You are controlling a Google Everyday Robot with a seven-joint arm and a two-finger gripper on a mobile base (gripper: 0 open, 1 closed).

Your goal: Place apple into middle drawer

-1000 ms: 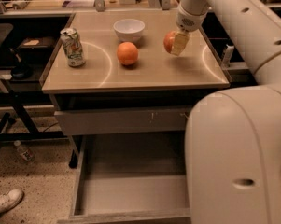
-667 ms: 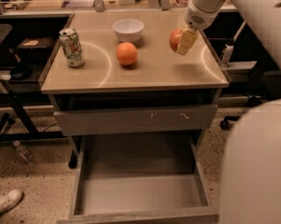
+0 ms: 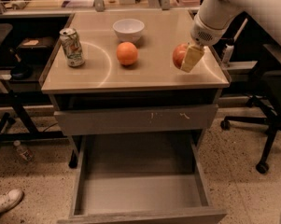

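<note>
Camera view: your gripper (image 3: 185, 59) is clamped on the apple (image 3: 178, 54).
Apple held over the counter's (image 3: 98, 73) right side, right of the orange (image 3: 127, 53). Middle drawer (image 3: 140, 192) is pulled open below.

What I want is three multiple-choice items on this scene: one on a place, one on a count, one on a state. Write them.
1. The apple is:
A) on the floor
B) in the end effector
C) under the cabinet
2. Round fruits in view:
A) one
B) two
C) four
3. The lower drawer is:
A) shut
B) pulled open
C) removed

1B: the end effector grips it above the countertop.
2B: the apple plus the orange.
3B: its bare floor shows.
</note>
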